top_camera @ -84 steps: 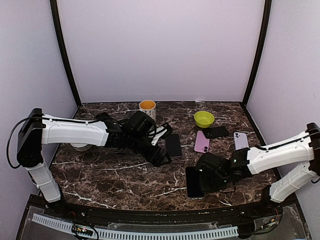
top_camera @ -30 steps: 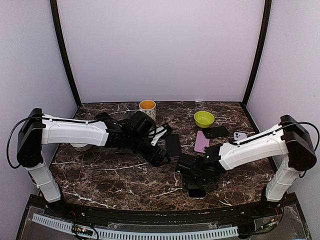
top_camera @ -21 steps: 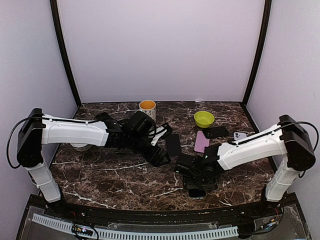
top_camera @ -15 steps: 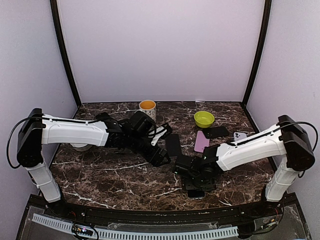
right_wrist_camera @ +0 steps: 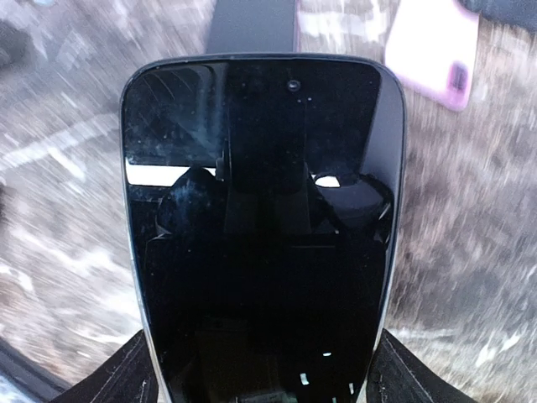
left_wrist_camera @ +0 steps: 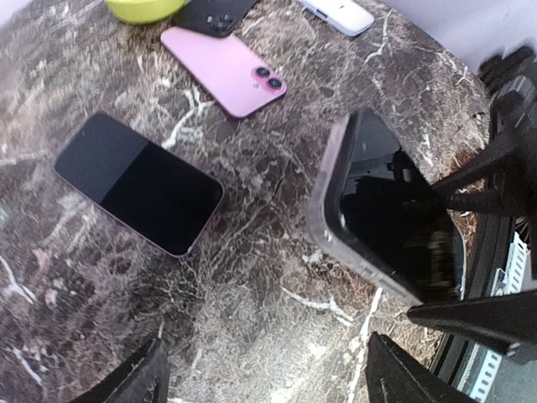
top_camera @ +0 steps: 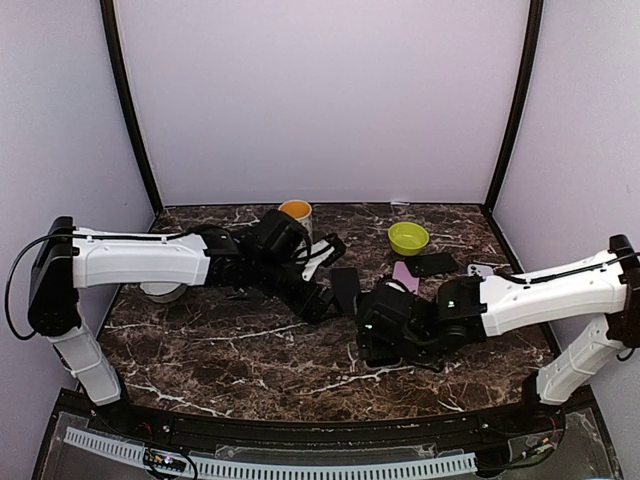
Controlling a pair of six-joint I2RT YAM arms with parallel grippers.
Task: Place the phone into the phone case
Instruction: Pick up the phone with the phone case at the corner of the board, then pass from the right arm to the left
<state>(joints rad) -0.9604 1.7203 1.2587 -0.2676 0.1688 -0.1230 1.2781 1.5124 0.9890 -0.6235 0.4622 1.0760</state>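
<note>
1. Right wrist view: our right gripper [right_wrist_camera: 262,374] is clenched across the black-screened phone [right_wrist_camera: 260,210], held tilted above the marble table [left_wrist_camera: 252,277].
2. Our left gripper [left_wrist_camera: 264,382] hangs released, with its fingers wide apart.
3. Just beyond lies a dark slab [left_wrist_camera: 138,183], possibly the phone case; we cannot be sure.
4. Farther back sit a pink phone [left_wrist_camera: 225,69] and a green bowl [top_camera: 408,238].

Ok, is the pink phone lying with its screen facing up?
No, the pink phone lies back up, with its two camera lenses showing.
</note>
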